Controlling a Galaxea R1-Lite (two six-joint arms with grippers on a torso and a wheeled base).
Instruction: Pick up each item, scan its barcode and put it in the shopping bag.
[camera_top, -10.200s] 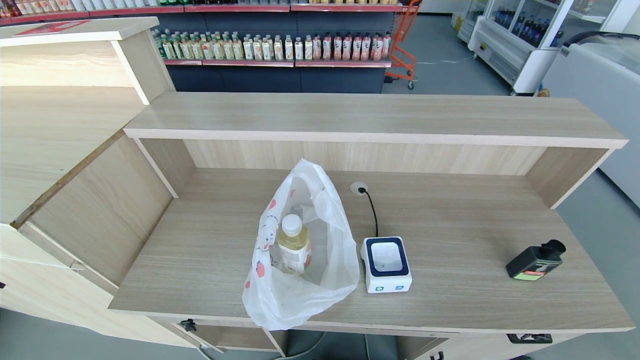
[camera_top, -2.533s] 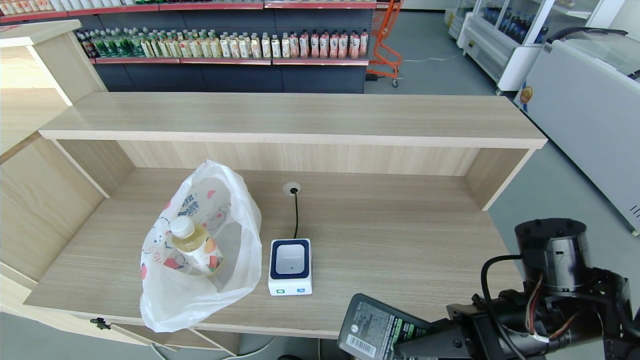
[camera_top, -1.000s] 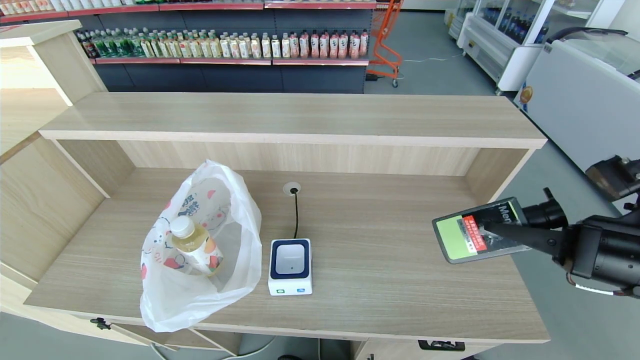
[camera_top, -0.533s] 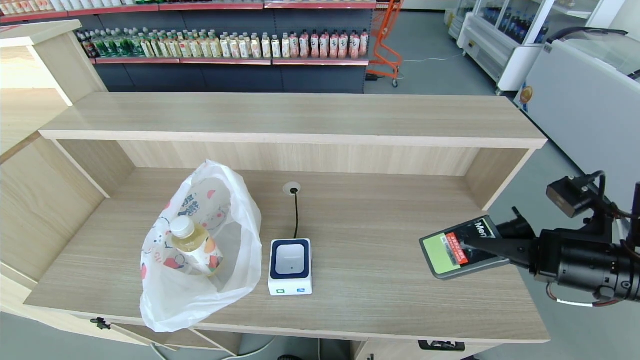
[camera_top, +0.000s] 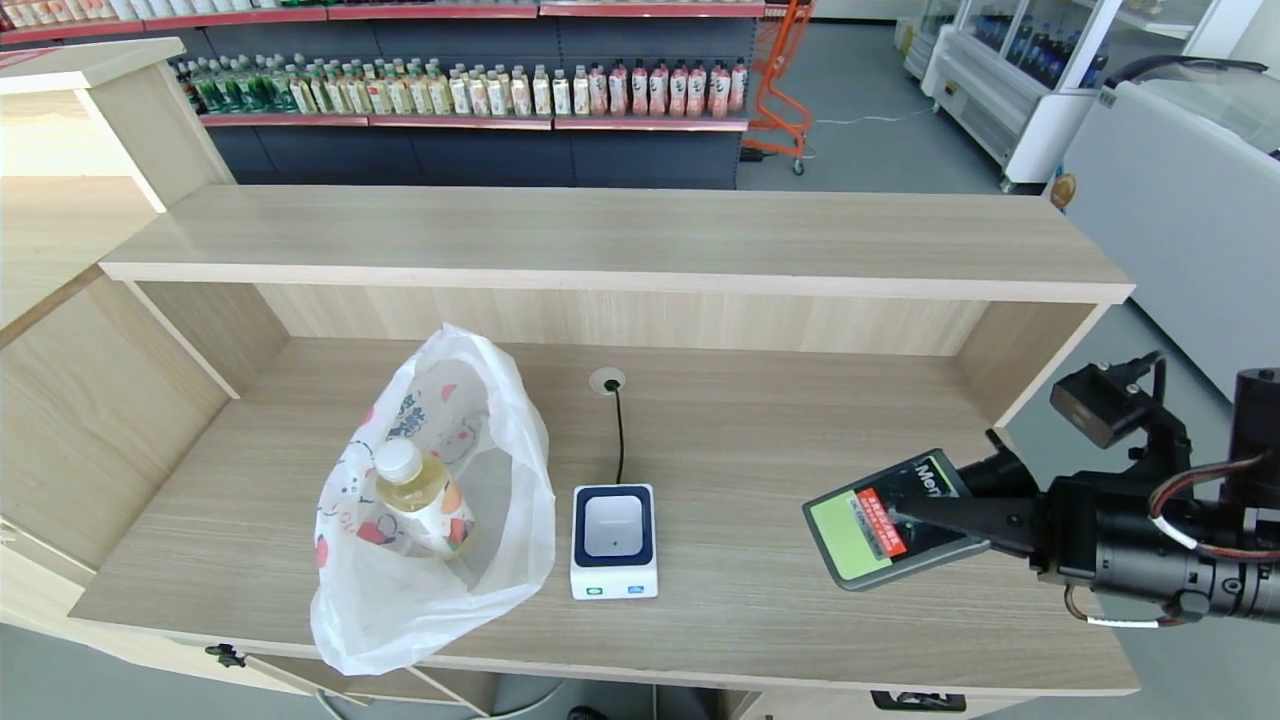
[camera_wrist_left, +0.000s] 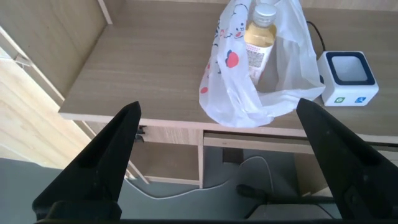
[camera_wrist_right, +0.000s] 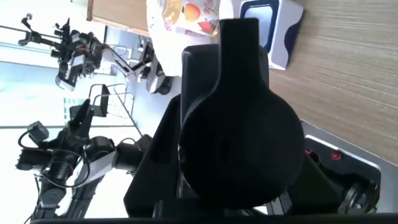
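Note:
A flat black bottle (camera_top: 846, 534) with a green and red label hangs above the right end of the counter, lying sideways with its cap toward the arm. My right gripper (camera_top: 905, 518) is shut on it. Seen from the right wrist, the black bottle (camera_wrist_right: 239, 130) stands cap-on in front of the white scanner (camera_wrist_right: 273, 28). The scanner (camera_top: 613, 541) sits mid-counter, left of the held bottle. The white shopping bag (camera_top: 440, 590) stands open left of it with a yellow drink bottle (camera_top: 420, 495) inside. My left gripper (camera_wrist_left: 219, 109) is open, high before the counter's front edge, facing the bag (camera_wrist_left: 249, 93).
The scanner's black cable (camera_top: 619, 430) runs back to a hole in the counter (camera_top: 800, 440). A raised shelf (camera_top: 600, 240) spans the back, with side panels at both ends. Store shelves, an orange trolley (camera_top: 785, 80) and freezers stand beyond.
My right gripper has carried the black bottle leftward over the counter toward the scanner. The head camera has shifted a little, sliding the whole scene to the right.

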